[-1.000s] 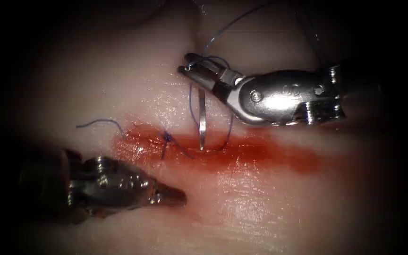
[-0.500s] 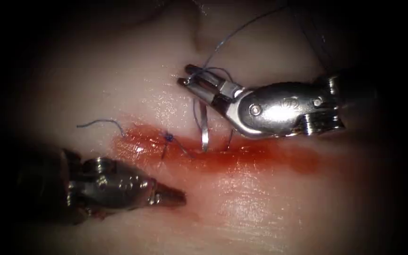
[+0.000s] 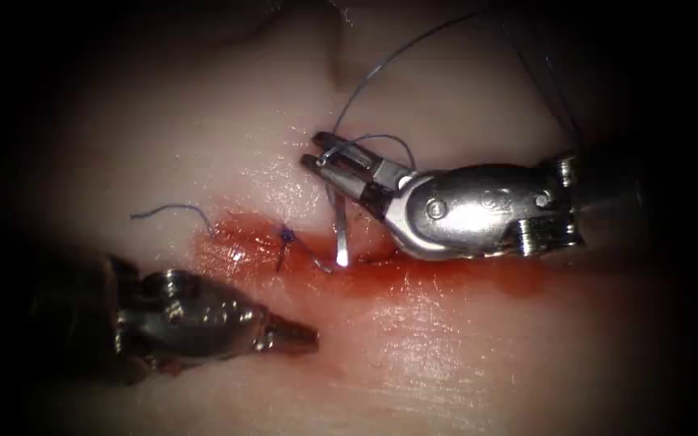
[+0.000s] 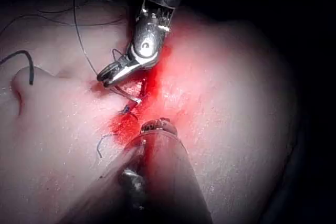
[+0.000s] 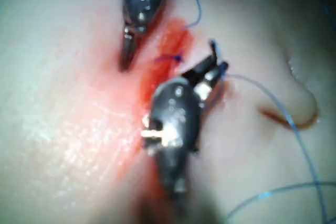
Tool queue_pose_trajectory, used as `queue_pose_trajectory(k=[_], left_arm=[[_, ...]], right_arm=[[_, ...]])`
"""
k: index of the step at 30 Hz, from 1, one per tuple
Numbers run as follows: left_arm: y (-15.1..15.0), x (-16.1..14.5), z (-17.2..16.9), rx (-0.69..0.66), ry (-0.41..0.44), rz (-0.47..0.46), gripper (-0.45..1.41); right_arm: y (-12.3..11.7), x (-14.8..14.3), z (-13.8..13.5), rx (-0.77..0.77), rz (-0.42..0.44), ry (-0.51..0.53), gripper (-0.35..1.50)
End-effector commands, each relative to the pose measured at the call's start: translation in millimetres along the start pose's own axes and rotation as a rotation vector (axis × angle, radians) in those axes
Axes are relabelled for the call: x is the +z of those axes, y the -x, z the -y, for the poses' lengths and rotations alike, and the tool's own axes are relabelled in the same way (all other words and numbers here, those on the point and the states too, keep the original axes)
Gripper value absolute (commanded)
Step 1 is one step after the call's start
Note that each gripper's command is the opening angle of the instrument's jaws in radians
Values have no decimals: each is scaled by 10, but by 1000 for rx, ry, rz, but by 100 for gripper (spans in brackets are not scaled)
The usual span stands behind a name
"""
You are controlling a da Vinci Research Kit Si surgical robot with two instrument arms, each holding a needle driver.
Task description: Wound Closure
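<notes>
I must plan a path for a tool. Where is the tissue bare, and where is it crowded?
Bare tissue lies below the red fluid, right of the left tool, which holds nothing. Crowded: the cut's middle, where the right tool is open over the needle, tip down at the cut, beside thread and a knot.

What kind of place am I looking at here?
Likely a surgical training bench: a slab of pale tissue with a red-stained cut, one blue knotted stitch, and the right steel tool open over a curved needle.
</notes>
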Motion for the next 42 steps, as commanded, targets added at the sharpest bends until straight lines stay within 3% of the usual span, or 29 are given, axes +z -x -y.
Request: queue_pose_trajectory(k=[1,15,22,31,42], left_arm=[[3,9,-5,-1,4,1,-28],[3,9,-5,0,4,1,-28],[1,12,-10,-2,1,-2,-28],[-7,19,-20,-9,-4,-12,-28],[-5,26,-13,-5,-9,-18,-28]], right_arm=[[6,1,11,13,4,-6,-35],[0,-7,4,138,23,5,-35],[0,1,1,276,31,51,-35],[-1,2,0,327,57,118,-35],[-2,-1,3,397,87,75,-35]])
